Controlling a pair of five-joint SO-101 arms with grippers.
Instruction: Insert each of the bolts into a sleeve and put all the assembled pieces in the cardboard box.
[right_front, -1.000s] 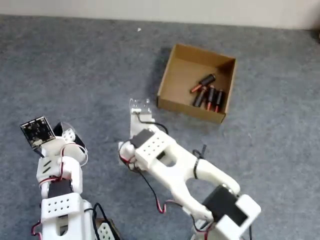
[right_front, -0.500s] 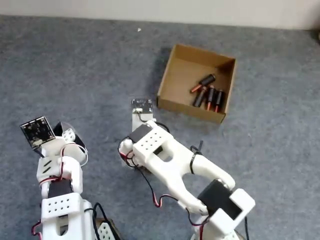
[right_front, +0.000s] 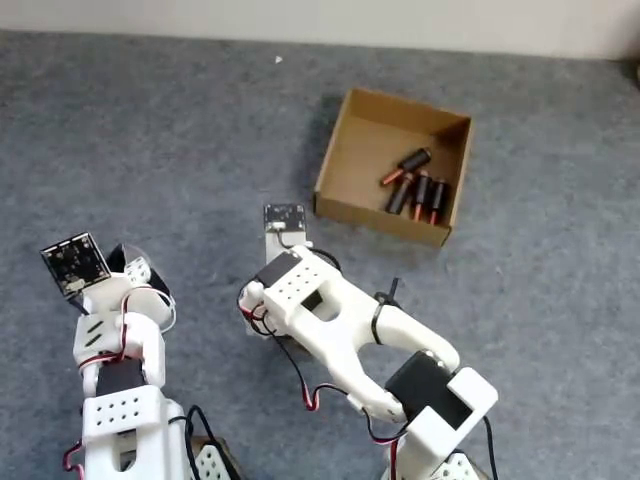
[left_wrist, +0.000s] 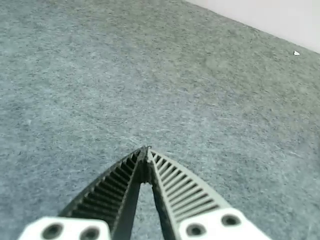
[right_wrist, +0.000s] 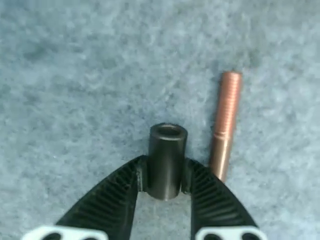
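Observation:
My right gripper (right_wrist: 166, 167) is part open around a short black sleeve (right_wrist: 167, 155), one ribbed finger on each side of it just above the grey carpet. A copper-coloured bolt (right_wrist: 226, 120) lies on the carpet right beside the sleeve, nearly parallel to it. In the high view the right arm (right_front: 300, 285) bends over the middle of the carpet and hides both sleeve and bolt. The cardboard box (right_front: 375, 218) stands just beyond it, with several assembled pieces (right_front: 415, 185) inside. My left gripper (left_wrist: 146, 151) is shut on nothing above bare carpet, and the left arm (right_front: 110, 300) stands at the lower left.
Grey carpet covers the whole work surface. A pale wall (right_front: 320, 15) runs along the far edge. Red and black cables (right_front: 300, 370) hang from the right arm.
The right arm's wrist has drawn back slightly toward its base and tipped down, and its elbow has shifted left. The left arm has not moved.

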